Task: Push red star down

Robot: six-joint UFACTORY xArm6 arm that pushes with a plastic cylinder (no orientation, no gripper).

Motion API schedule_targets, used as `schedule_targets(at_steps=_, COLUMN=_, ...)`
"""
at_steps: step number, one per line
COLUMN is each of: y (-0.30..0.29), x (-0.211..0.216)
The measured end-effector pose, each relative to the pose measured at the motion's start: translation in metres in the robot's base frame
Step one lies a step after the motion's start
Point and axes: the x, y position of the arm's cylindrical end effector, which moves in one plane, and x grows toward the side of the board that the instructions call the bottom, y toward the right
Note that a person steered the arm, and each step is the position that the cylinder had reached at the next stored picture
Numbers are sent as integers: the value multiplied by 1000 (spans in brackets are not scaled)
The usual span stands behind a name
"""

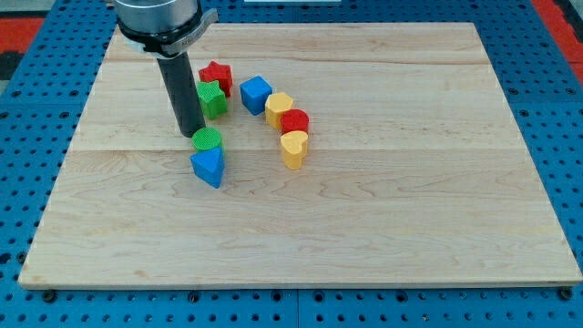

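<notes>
The red star [217, 74] lies near the top of the wooden board [410, 200], left of centre. A green star-shaped block [211, 98] touches its lower side. My tip [189, 134] stands below and left of the red star, just left of the green block and touching or nearly touching a green round block [207, 138]. A blue triangle [209, 166] lies right under that green round block.
A blue cube [256, 94] sits right of the red star. A yellow hexagon-like block [279, 108], a red round block [294, 121] and a yellow heart [293, 148] run down in a chain to its right. The perforated blue table [27, 182] surrounds the board.
</notes>
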Motion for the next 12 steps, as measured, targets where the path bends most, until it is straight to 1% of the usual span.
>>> schedule_targets(at_steps=1, y=-54, x=-10)
schedule_targets(at_steps=2, y=-104, x=-44)
schedule_targets(at_steps=3, y=-109, x=-98)
schedule_targets(at_steps=4, y=-78, x=-126)
schedule_targets(at_steps=5, y=-44, x=-128)
schedule_targets(at_steps=6, y=-16, x=-120)
schedule_targets(at_steps=7, y=-6, x=-98)
schedule_targets(at_steps=8, y=-6, x=-95)
schedule_targets(at_steps=10, y=-9, x=-139)
schedule_targets(at_steps=11, y=0, x=-138)
schedule_targets(at_steps=12, y=9, x=-121)
